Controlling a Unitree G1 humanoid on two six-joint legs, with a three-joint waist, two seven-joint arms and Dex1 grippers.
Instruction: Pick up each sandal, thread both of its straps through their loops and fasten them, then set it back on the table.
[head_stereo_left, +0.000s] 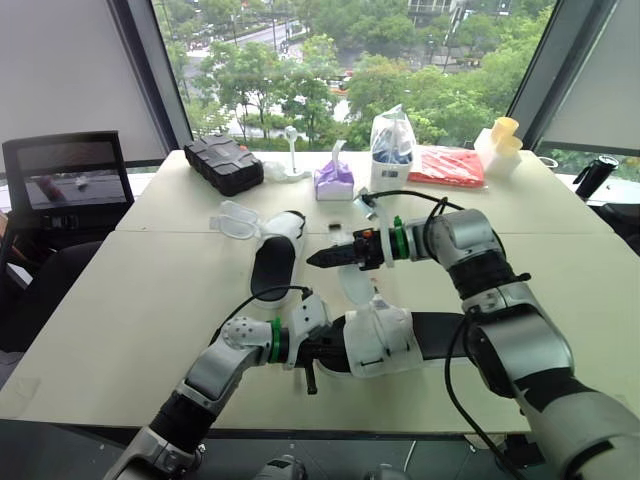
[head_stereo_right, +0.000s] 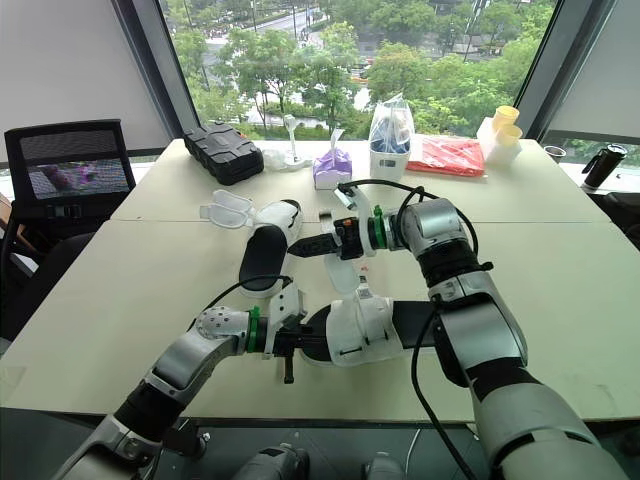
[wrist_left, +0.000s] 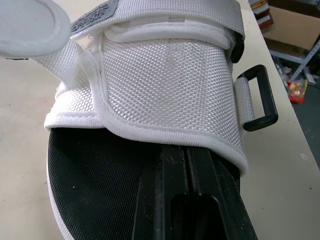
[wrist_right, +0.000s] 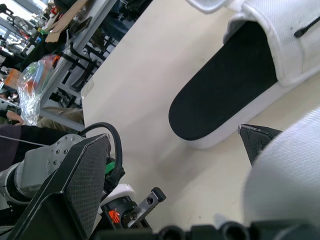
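Strap tag (wrist_left: 95, 19): lettering too blurred to read.
Left end effector (wrist_left: 186, 155): fingers pressed together, tucked under near sandal (head_stereo_left: 385, 340) upper.
Right end effector (head_stereo_left: 320, 259): fingers spread, hovering above it.

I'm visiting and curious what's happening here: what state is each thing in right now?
near sandal: on the table, one strap lifted loose, black loop empty.
far sandal: lying flat, its flaps spread open.
left claw: shut, resting on the near sandal's footbed.
right claw: hovering between the two sandals.
black case: closed.
chair: standing beside the table.
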